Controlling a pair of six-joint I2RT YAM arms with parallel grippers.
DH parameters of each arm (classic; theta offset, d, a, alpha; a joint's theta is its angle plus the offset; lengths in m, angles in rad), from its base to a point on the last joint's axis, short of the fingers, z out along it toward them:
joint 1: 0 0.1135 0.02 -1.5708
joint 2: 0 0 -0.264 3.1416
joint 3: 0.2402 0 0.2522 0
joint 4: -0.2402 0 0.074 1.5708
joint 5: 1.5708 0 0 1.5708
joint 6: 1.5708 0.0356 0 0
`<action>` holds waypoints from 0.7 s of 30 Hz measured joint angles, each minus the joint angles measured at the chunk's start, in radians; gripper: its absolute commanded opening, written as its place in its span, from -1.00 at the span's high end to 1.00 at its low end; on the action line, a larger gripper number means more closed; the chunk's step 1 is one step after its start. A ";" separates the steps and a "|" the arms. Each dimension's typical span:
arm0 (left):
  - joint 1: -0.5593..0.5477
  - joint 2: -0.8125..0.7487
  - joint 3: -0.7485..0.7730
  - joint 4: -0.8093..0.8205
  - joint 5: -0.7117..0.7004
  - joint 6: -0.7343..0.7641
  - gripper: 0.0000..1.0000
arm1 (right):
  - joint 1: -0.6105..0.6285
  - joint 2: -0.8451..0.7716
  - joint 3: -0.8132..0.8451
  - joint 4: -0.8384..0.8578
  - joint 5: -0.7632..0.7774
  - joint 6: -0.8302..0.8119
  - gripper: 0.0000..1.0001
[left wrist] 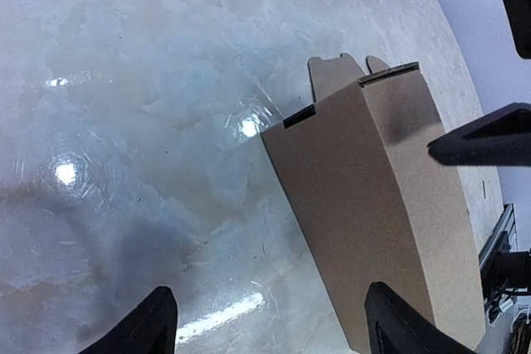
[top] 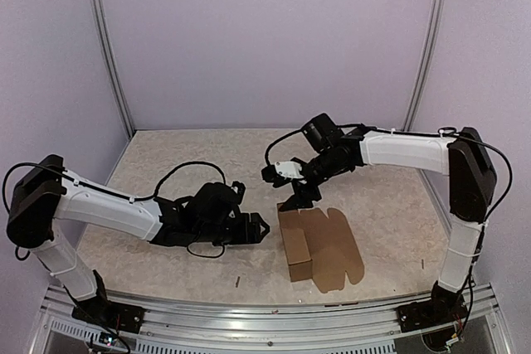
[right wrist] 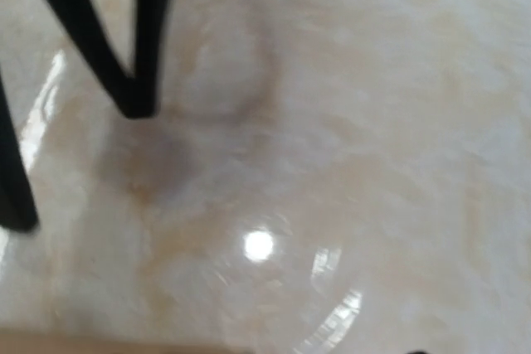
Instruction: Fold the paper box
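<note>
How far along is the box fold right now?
Done: the brown cardboard paper box has one long wall raised. In hand: nothing; the left gripper and right gripper are open beside it. Left: the tabbed lid panel lies flat, unclosed.

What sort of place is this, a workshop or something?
Probably a robotics lab test booth: plain walls framed by metal posts, two arms bolted along a table, one paper box.

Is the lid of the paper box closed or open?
Open. The paper box has its left part standing up, but the lid flap lies flat on the table.
</note>
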 measured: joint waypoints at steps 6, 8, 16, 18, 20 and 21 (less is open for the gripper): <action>0.017 -0.002 -0.026 0.016 0.007 0.010 -0.51 | 0.058 0.058 0.064 -0.074 0.094 0.010 -0.43; 0.015 -0.013 -0.032 0.013 0.003 0.016 -0.52 | 0.043 0.043 0.057 -0.092 0.096 0.014 -0.46; -0.009 -0.051 0.042 0.014 0.018 0.048 -0.55 | -0.106 -0.127 -0.055 -0.112 -0.016 0.008 -0.48; -0.013 -0.032 0.082 0.019 0.026 0.052 -0.57 | -0.138 -0.157 -0.103 -0.078 -0.026 -0.003 -0.45; -0.013 -0.003 0.122 0.035 0.040 0.054 -0.57 | -0.148 -0.157 -0.149 -0.039 -0.029 -0.019 -0.43; -0.011 0.010 0.132 0.043 0.045 0.054 -0.58 | -0.149 -0.146 -0.182 -0.013 -0.032 -0.024 -0.41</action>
